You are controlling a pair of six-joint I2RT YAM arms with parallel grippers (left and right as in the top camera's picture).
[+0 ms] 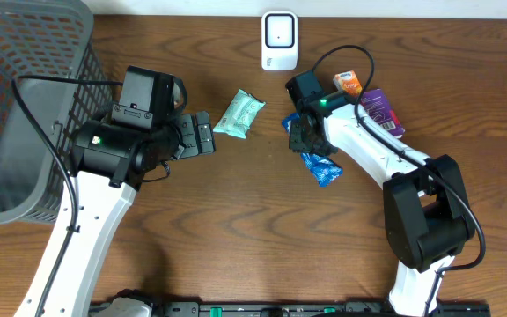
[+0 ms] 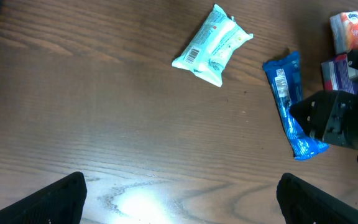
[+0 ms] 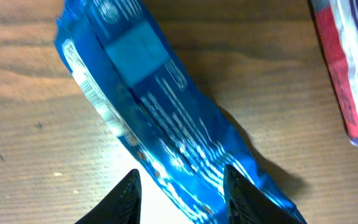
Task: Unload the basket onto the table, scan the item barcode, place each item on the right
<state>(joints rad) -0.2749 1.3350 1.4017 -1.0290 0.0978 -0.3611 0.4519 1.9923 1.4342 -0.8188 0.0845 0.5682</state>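
No brand name can be read anywhere. The blue packet [image 3: 154, 106], the item at hand, lies flat on the wooden table [image 1: 236, 229] in front of the white scanner [image 1: 279, 40]. It carries lines of small white print too blurred to make out, a plain lighter-blue square, and a white striped strip along its left edge that may be a barcode. The right gripper [image 3: 180, 186] stands over the packet's middle with a finger on each side. The jaws are partly spread, and I cannot tell whether they pinch the wrapper or only straddle it; the packet's lower end runs out of the right wrist view. The left gripper [image 2: 180, 193] hovers over bare wood with its jaws spread wide and nothing between them. Beyond it lies a teal packet [image 2: 213, 46] with a barcode panel facing up, its digits too small to read. An orange pack [image 2: 347, 31] and a purple pack [image 2: 335, 71] lie near the right arm; their printing is illegible, and the arm partly hides the purple one. A grey basket [image 1: 25, 106] is cut off at the left edge.
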